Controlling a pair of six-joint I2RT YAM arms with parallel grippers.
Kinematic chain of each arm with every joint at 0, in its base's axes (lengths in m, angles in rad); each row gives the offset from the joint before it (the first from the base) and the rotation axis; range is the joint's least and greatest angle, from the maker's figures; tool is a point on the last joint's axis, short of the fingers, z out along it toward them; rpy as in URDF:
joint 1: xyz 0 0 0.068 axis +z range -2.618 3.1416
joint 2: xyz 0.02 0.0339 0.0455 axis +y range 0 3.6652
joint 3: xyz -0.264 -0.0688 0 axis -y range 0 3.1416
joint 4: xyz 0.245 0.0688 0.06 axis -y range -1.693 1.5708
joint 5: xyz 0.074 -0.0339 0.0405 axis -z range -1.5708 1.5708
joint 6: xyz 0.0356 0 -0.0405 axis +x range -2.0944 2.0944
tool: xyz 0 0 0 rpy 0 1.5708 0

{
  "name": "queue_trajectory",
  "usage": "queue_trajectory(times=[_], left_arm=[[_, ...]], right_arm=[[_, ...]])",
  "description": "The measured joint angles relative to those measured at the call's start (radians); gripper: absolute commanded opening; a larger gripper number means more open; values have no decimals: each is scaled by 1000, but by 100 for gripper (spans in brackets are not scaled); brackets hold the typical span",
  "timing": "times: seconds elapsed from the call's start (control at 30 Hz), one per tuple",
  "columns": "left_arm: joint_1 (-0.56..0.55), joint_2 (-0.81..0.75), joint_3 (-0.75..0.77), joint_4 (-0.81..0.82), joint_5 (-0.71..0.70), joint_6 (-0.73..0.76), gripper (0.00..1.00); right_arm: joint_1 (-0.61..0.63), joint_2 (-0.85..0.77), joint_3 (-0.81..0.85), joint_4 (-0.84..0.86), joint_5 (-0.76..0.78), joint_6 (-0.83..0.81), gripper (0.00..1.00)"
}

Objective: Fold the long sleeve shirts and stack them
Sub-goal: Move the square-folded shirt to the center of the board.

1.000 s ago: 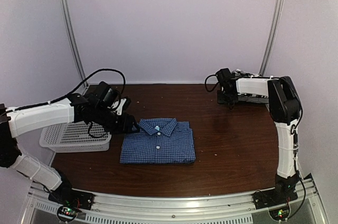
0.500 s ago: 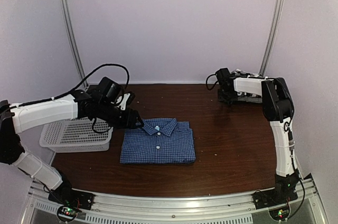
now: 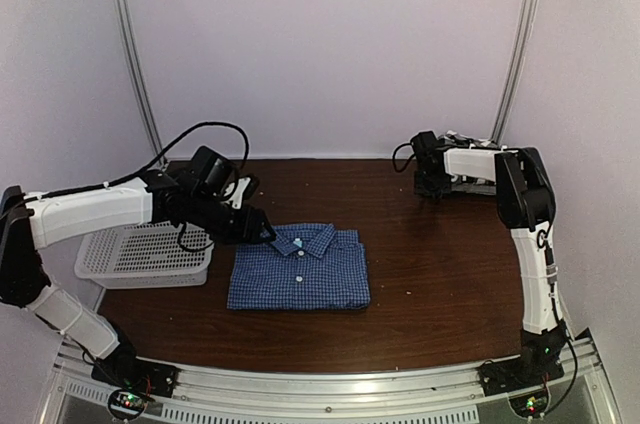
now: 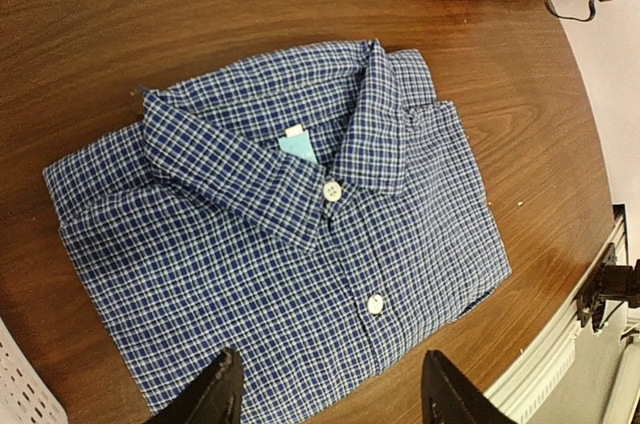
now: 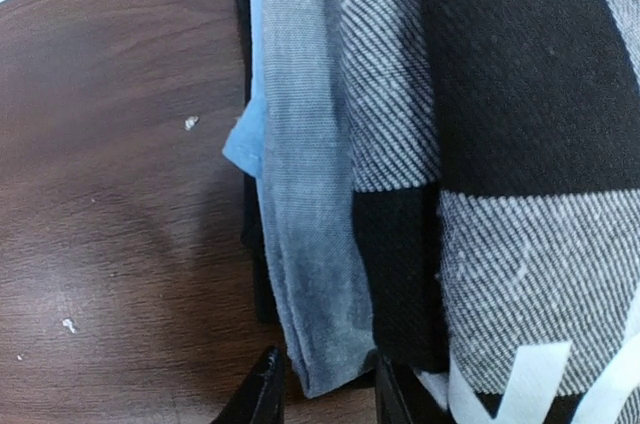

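The blue fine-checked shirt (image 3: 300, 266) lies folded, collar up, on the brown table; it fills the left wrist view (image 4: 280, 234). My left gripper (image 3: 262, 231) hovers open over the shirt's left collar side, its fingertips (image 4: 225, 389) dark at the bottom edge of its view. The black-and-white large-checked shirt (image 5: 520, 144) with white lettering lies in a pile at the back right (image 3: 470, 184). My right gripper (image 3: 425, 182) is at that pile's left edge. Its jaws stand close on either side of a grey-blue cloth fold (image 5: 300, 194) beside the checked cloth.
A white mesh basket (image 3: 140, 254) stands at the table's left, next to the left arm; its corner shows in the left wrist view (image 4: 15, 394). The table's front rail (image 3: 330, 389) runs along the near edge. White crumbs (image 5: 190, 122) dot the wood.
My left gripper has moved only slightly, at the blue shirt's collar corner. The right arm has shifted only slightly at the back pile.
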Motion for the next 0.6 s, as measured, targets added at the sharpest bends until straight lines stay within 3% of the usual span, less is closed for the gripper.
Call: queue_trajectory(times=[0.27,0.6], left_arm=[[0,16,0,4,6,0,61],[0,19,1,5,8,0,60]], right_arm=[[-17,4,-27,33,-24,2,27],[-28,4,-34,50,-35,-1,0]])
